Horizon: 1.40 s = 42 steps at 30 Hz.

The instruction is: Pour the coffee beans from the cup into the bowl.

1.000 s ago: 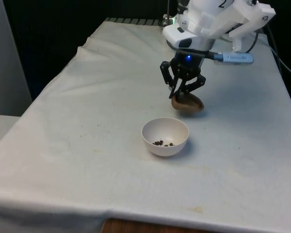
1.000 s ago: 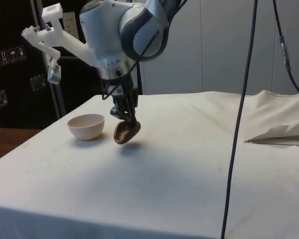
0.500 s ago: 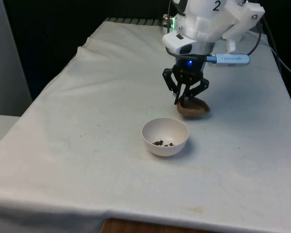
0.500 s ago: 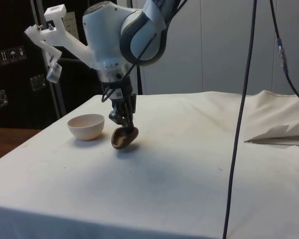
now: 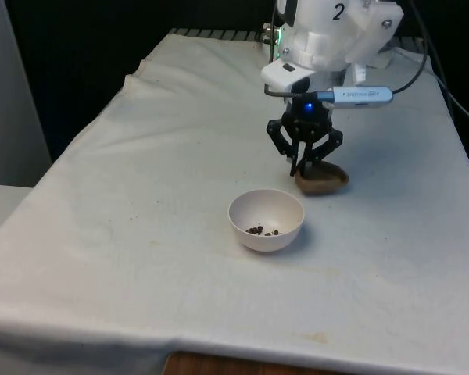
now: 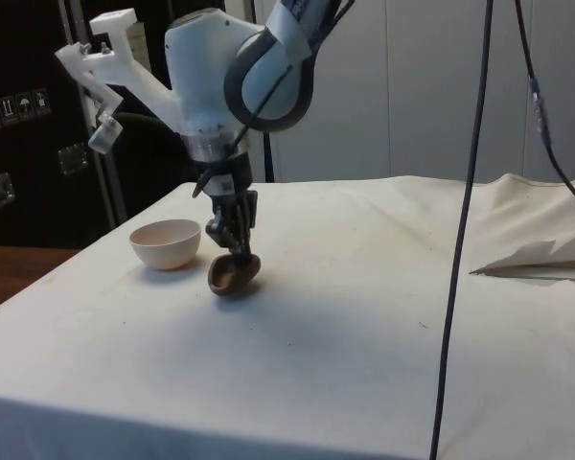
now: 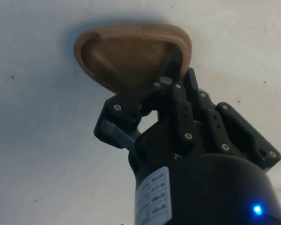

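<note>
A white bowl [image 5: 266, 220] sits mid-table with a few coffee beans [image 5: 263, 230] in its bottom. Just behind it, toward the front view's right, a brown wooden cup [image 5: 322, 180] rests low at the cloth, mouth up. My black gripper [image 5: 301, 166] stands over it, shut on the cup's rim. From the side, the cup [image 6: 233, 276] lies close beside the bowl [image 6: 166, 243] with the gripper [image 6: 235, 251] pinching its edge. The wrist view looks into the cup [image 7: 126, 56], whose inside shows bare wood, and the gripper [image 7: 171, 77] clamps the near rim.
A dark cable [image 6: 460, 230] hangs down across the side view. A raised fold of cloth [image 6: 537, 257] lies at that view's right. The table's front edge [image 5: 242, 351] shows wood beneath the cloth.
The gripper has carried the cup down and toward the front view's right, away from the bowl. The cup has turned from tilted to nearly upright and now sits at the cloth.
</note>
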Each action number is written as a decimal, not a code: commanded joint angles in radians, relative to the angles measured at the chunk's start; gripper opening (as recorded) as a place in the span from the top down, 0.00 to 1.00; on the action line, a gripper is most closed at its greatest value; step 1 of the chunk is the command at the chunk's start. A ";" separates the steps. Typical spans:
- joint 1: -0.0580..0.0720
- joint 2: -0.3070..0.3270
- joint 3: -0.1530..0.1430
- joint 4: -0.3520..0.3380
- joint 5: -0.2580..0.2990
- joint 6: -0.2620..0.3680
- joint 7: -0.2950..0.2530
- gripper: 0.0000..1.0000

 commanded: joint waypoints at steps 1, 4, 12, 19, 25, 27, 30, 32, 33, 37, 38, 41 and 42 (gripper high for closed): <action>-0.012 0.001 0.012 -0.009 0.023 0.024 -0.024 1.00; 0.000 0.001 -0.001 -0.009 0.036 0.022 -0.033 1.00; -0.008 0.001 0.005 -0.043 0.073 0.085 -0.053 0.67; -0.008 0.001 0.005 -0.047 0.076 0.093 -0.053 0.31; -0.011 -0.021 0.006 -0.055 0.080 0.086 -0.061 0.00; -0.012 -0.028 0.005 -0.058 0.080 0.084 -0.063 0.00; -0.009 -0.060 0.000 -0.074 0.081 0.079 -0.068 0.00; -0.009 -0.077 -0.001 -0.083 0.083 0.076 -0.072 0.00; -0.009 -0.084 -0.002 -0.086 0.083 0.075 -0.073 0.00; -0.009 -0.110 -0.004 -0.095 0.084 0.067 -0.078 0.00; -0.008 -0.117 -0.005 -0.097 0.085 0.065 -0.079 0.00; -0.008 -0.147 -0.007 -0.100 0.085 0.046 -0.084 0.00; -0.008 -0.155 -0.008 -0.100 0.085 0.038 -0.085 0.00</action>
